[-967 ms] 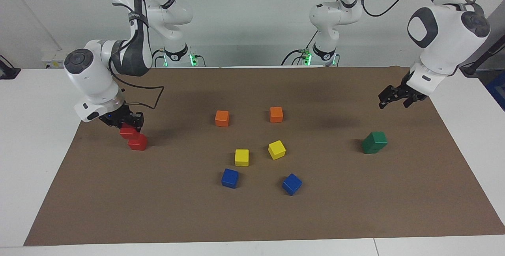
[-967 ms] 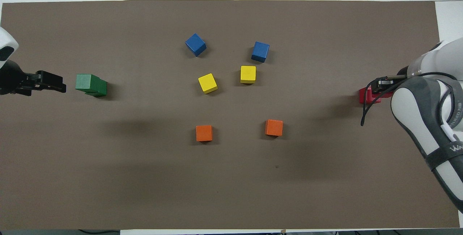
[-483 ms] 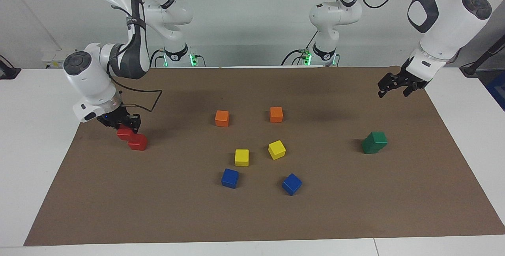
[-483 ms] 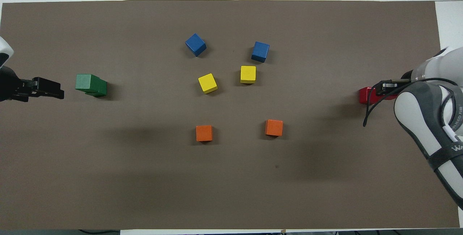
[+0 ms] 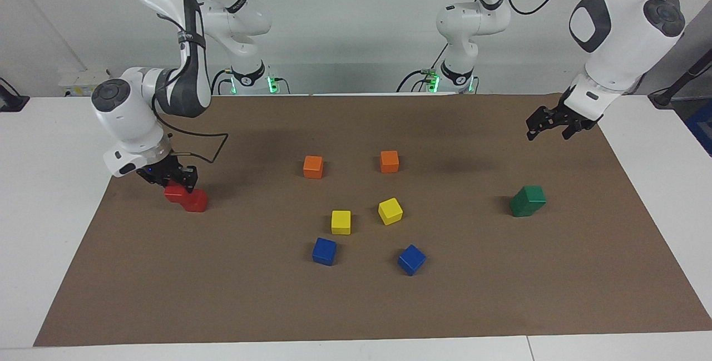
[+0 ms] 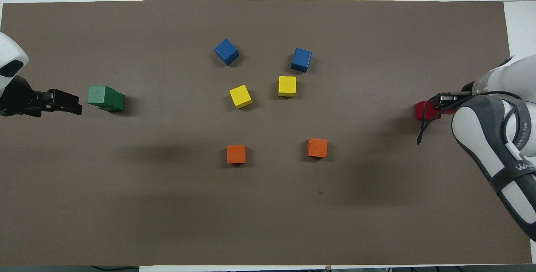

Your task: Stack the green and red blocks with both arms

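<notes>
The two green blocks (image 5: 527,200) sit stacked at the left arm's end, with the left gripper (image 5: 547,128) empty and spread wide above the mat. The right gripper (image 5: 169,178) clamps one red block (image 5: 173,192) just above the other red block (image 5: 194,201), so the red stack looks unfinished.

One stacked pair of blocks (image 5: 527,200) sits toward the left arm's end of the tabletop (image 5: 500,294), another pair (image 5: 189,198) toward the right arm's end, with six loose cubes (image 5: 356,211) between them.

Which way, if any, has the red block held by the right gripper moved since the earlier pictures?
Yes. The held red block, in the right gripper, has dropped to just above the resting red block, toward the right arm's end.
</notes>
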